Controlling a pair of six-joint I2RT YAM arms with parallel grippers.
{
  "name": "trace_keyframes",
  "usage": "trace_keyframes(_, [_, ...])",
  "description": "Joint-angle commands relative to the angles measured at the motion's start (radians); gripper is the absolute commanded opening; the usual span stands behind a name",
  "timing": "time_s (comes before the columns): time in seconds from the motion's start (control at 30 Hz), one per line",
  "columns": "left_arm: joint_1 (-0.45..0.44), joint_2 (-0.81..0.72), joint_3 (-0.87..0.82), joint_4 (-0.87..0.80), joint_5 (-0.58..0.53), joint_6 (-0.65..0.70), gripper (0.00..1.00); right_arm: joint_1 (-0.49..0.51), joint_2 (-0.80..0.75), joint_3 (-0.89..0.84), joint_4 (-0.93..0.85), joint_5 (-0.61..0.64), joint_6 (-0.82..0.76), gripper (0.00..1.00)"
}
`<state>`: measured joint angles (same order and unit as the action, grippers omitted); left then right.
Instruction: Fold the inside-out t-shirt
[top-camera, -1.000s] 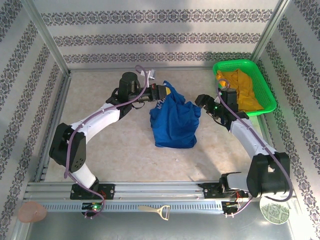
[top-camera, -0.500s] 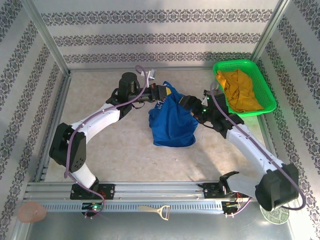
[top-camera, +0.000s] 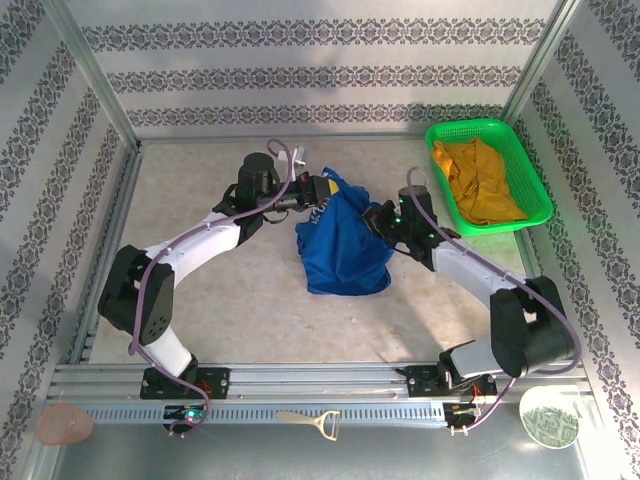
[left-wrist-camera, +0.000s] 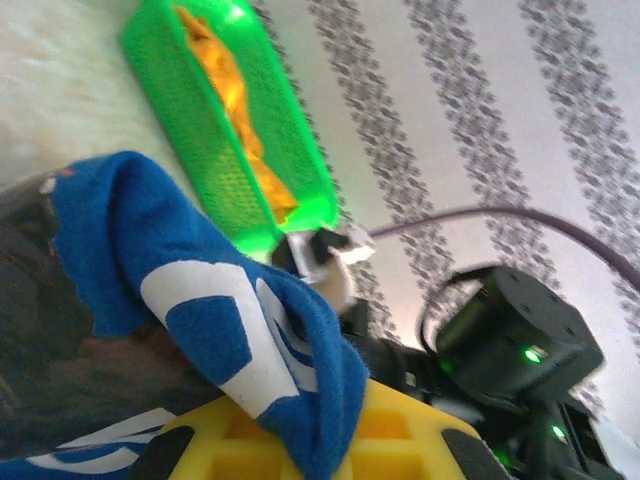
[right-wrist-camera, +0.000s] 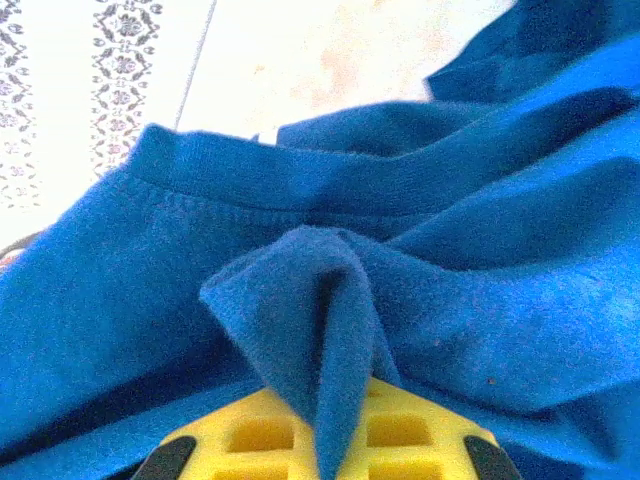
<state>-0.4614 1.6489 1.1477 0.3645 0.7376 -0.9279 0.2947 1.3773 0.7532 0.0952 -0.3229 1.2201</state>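
**At centre frame, the right gripper (top-camera: 378, 218) has just taken hold of the shirt**

In the middle of the top view, the inside-out t-shirt (top-camera: 345, 250) hangs bunched from the left gripper. A second ago the right gripper hung wide open near the green basket (top-camera: 470, 127) at upper right. It has since swung left to the shirt's right edge and pinched shut on a ridge of blue cloth, which its wrist view shows tented between the jaws. The left gripper (top-camera: 322, 188) stays clamped on the shirt's upper-left part. With both holds made, the shirt looks ready to be spread. No fold is made yet.
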Motion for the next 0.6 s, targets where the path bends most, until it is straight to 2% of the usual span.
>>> trace_keyframes(0.0, [0.032,-0.069,-0.028,-0.025,-0.135,0.03,0.0,-0.077,-0.13,-0.102,0.017,-0.053,-0.043,0.0])
trace_keyframes(0.13, [0.049,-0.071,-0.043,-0.158,-0.242,0.098,0.0,-0.177,-0.319,-0.179,0.038,-0.162,-0.218,0.0])
trace_keyframes(0.27, [0.051,-0.046,-0.03,-0.243,-0.266,0.154,0.0,-0.198,-0.408,-0.209,0.104,-0.287,-0.334,0.0])
trace_keyframes(0.3, [0.052,-0.046,-0.026,-0.269,-0.266,0.175,0.04,-0.2,-0.411,-0.21,0.119,-0.311,-0.342,0.0])
trace_keyframes(0.43, [0.047,-0.09,-0.015,-0.364,-0.259,0.277,0.37,-0.197,-0.402,-0.217,0.149,-0.359,-0.348,0.0])
trace_keyframes(0.5, [0.039,-0.12,-0.006,-0.412,-0.252,0.319,0.47,-0.195,-0.402,-0.219,0.147,-0.361,-0.358,0.0])
trace_keyframes(0.57, [0.029,-0.141,0.01,-0.46,-0.243,0.356,0.54,-0.195,-0.4,-0.213,0.14,-0.378,-0.374,0.0])
